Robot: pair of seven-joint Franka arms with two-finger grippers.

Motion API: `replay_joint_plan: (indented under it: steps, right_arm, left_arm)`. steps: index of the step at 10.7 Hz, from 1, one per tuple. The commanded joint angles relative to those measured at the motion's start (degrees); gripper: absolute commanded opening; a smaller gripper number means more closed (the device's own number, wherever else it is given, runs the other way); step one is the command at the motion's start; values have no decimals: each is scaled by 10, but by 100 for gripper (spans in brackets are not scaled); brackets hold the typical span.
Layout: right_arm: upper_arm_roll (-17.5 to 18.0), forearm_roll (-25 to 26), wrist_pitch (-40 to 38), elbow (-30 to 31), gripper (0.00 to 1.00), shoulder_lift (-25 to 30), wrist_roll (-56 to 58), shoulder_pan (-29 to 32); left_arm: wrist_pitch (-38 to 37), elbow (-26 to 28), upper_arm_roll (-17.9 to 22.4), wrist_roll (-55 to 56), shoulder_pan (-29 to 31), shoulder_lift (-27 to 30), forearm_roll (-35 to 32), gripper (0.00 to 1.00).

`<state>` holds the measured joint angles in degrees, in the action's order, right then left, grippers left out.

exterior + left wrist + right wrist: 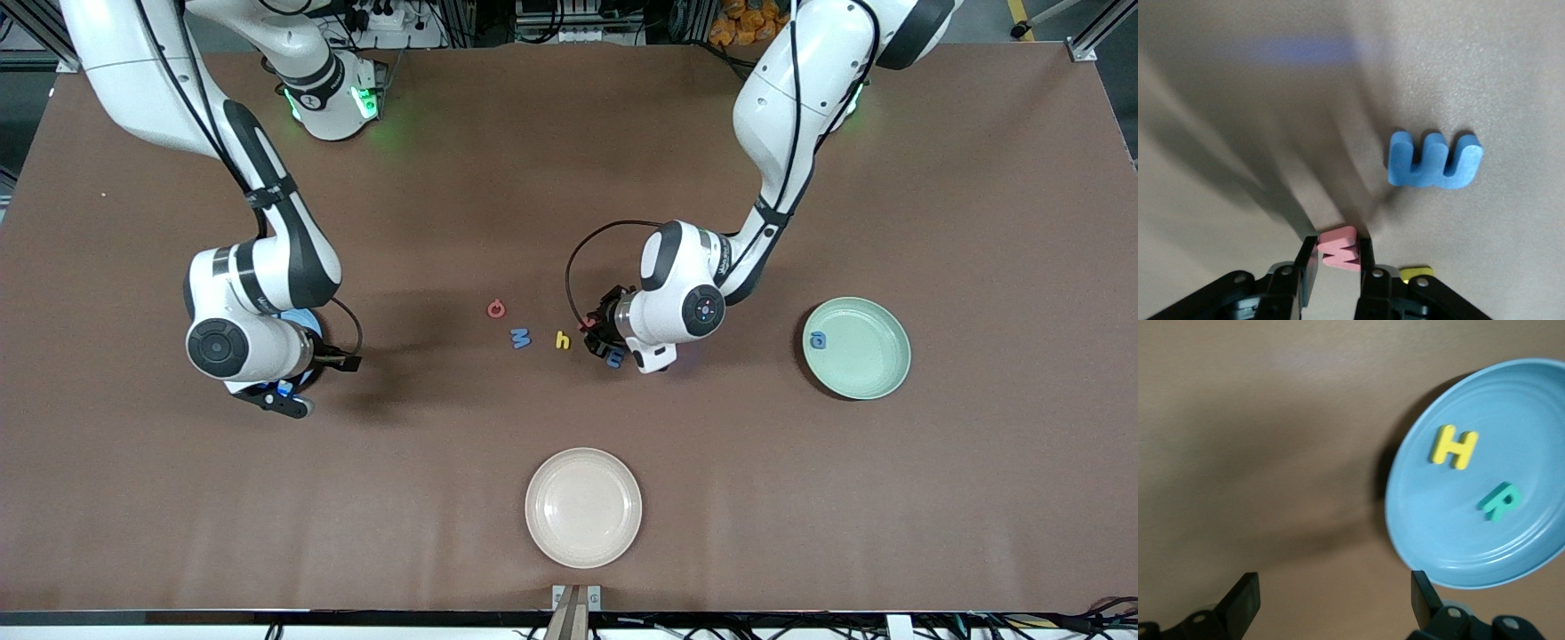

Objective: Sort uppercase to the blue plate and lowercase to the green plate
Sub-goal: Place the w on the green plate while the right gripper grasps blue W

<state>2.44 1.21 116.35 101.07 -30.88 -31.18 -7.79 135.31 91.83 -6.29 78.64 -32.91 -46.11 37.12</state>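
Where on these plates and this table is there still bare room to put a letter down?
The cream plate is bare, and the green plate holds only a blue a. The blue plate has room around the yellow H and green R. It is crowded mid-table, where the left gripper pinches a red w beside a blue m.
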Motion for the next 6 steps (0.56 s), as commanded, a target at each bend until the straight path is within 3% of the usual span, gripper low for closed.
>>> replay_joint_plan:
  steps: [1, 6]
  right_arm:
    - [-1, -28, 14, 0, 100, -4, -13, -8]
    - [-1, -40, 42, 0, 100, -8, -15, -33]
  left_arm:
    - [2, 24, 4, -16, -1, 20, 15, 27]
    - [-23, 29, 5, -19, 1, 42, 15, 24]
